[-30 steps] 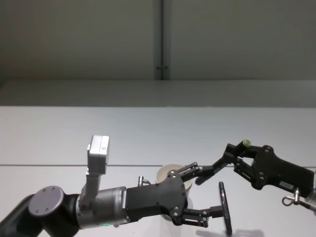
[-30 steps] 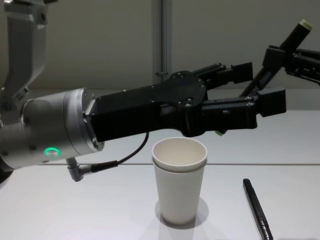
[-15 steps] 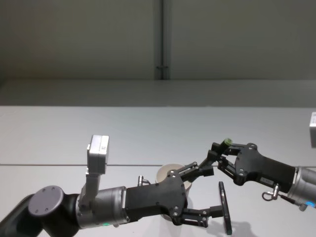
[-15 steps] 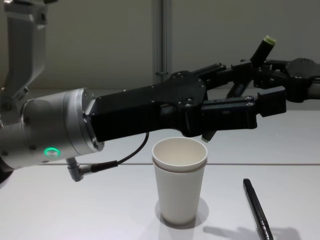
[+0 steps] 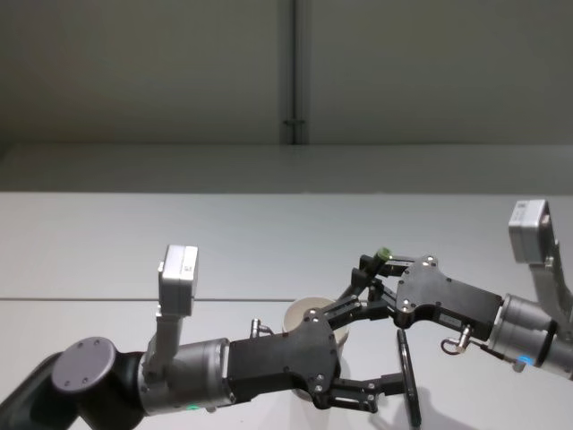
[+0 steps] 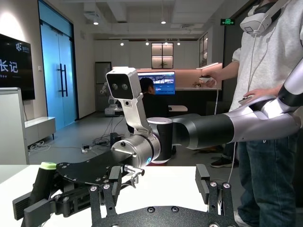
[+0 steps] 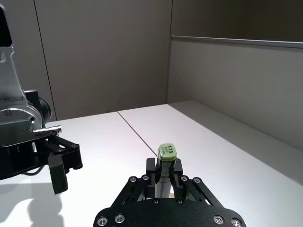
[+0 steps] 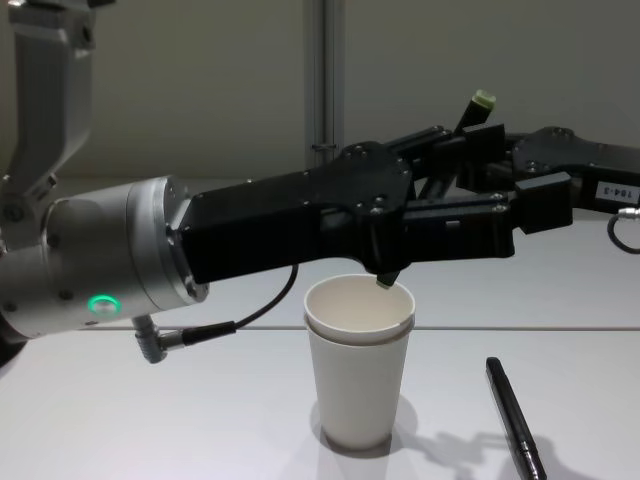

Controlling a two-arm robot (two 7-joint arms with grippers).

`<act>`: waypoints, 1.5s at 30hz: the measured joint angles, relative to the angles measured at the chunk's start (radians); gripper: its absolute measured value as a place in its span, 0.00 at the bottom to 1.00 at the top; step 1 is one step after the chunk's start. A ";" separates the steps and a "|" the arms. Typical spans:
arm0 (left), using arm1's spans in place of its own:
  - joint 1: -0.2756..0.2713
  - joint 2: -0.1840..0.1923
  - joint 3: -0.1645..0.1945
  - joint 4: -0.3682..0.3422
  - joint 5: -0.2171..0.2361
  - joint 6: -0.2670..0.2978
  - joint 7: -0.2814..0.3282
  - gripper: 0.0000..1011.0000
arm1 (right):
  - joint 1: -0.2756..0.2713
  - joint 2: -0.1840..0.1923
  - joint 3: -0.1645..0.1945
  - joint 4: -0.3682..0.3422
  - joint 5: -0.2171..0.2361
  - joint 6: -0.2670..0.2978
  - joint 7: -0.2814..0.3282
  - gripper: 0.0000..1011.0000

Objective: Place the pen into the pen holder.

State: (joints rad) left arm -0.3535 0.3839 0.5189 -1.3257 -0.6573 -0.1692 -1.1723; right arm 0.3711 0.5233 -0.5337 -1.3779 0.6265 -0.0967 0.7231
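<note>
Right now your left gripper hangs fingers spread wide above the pen holder, which stands upright on the table. Your right gripper clamps the green-capped pen, tilted, its tip at the holder's rim. A black pen lies beside it.

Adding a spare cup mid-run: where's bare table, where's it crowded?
Free: table left of the pen holder, below the left arm, and the far strip behind. Crowded: over the rim, where the open left tool hangs by the right tool gripping the green-capped pen; a black pen lies right of the holder.
</note>
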 joint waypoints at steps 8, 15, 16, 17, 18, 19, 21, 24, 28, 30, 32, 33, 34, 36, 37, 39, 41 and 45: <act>0.000 0.000 0.000 0.000 0.000 0.000 0.000 0.99 | 0.010 -0.030 -0.010 0.022 -0.042 0.009 -0.025 0.20; 0.000 0.000 0.000 0.000 0.000 0.000 0.000 0.99 | 0.014 -0.049 -0.011 0.044 -0.064 0.013 -0.037 0.20; 0.000 0.000 0.000 0.000 0.000 0.000 0.000 0.99 | 0.015 -0.053 -0.011 0.048 -0.069 0.013 -0.039 0.20; 0.000 0.000 0.000 0.000 0.000 0.000 0.000 0.99 | 0.015 -0.055 -0.011 0.050 -0.072 0.013 -0.039 0.20; 0.000 0.000 0.000 0.000 0.000 0.000 0.000 0.99 | 0.015 -0.057 -0.011 0.052 -0.075 0.013 -0.040 0.20; 0.000 0.000 0.000 0.000 0.000 0.000 0.000 0.99 | 0.016 -0.061 -0.012 0.057 -0.081 0.013 -0.042 0.20; 0.000 0.000 0.000 0.000 0.000 0.000 0.000 0.99 | 0.018 -0.065 -0.013 0.062 -0.086 0.014 -0.043 0.20; 0.000 0.000 0.000 0.000 0.000 0.000 0.000 0.99 | 0.022 -0.076 -0.016 0.076 -0.099 0.014 -0.045 0.20; 0.000 0.000 0.000 0.000 0.000 0.000 0.000 0.99 | 0.028 -0.089 -0.020 0.089 -0.112 0.014 -0.048 0.20; 0.000 0.000 0.000 0.000 0.000 0.000 0.000 0.99 | 0.031 -0.095 -0.021 0.094 -0.117 0.014 -0.050 0.20; 0.000 0.000 0.000 0.000 0.000 0.000 0.000 0.99 | 0.035 -0.103 -0.024 0.098 -0.124 0.014 -0.051 0.20; 0.000 0.000 0.000 0.000 0.000 0.000 0.000 0.99 | 0.036 -0.105 -0.025 0.099 -0.127 0.014 -0.052 0.20; 0.000 0.000 0.000 0.000 0.000 0.000 0.000 0.99 | 0.038 -0.110 -0.027 0.099 -0.132 0.014 -0.054 0.20; 0.000 0.000 0.000 0.000 0.000 0.000 0.000 0.99 | 0.040 -0.113 -0.029 0.100 -0.139 0.014 -0.057 0.20; 0.000 0.000 0.000 0.000 0.000 0.000 0.000 0.99 | 0.040 -0.114 -0.030 0.100 -0.144 0.016 -0.059 0.20; 0.000 0.000 0.000 0.000 0.000 0.000 0.000 0.99 | 0.042 -0.117 -0.033 0.100 -0.154 0.019 -0.064 0.20; 0.000 0.000 0.000 0.000 0.000 0.000 0.000 0.99 | 0.044 -0.119 -0.035 0.100 -0.164 0.023 -0.069 0.20; 0.000 0.000 0.000 0.000 0.000 0.000 0.000 0.99 | 0.044 -0.119 -0.035 0.096 -0.178 0.031 -0.078 0.20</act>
State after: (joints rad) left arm -0.3534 0.3839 0.5189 -1.3257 -0.6572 -0.1692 -1.1723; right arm 0.4147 0.4042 -0.5689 -1.2816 0.4487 -0.0657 0.6453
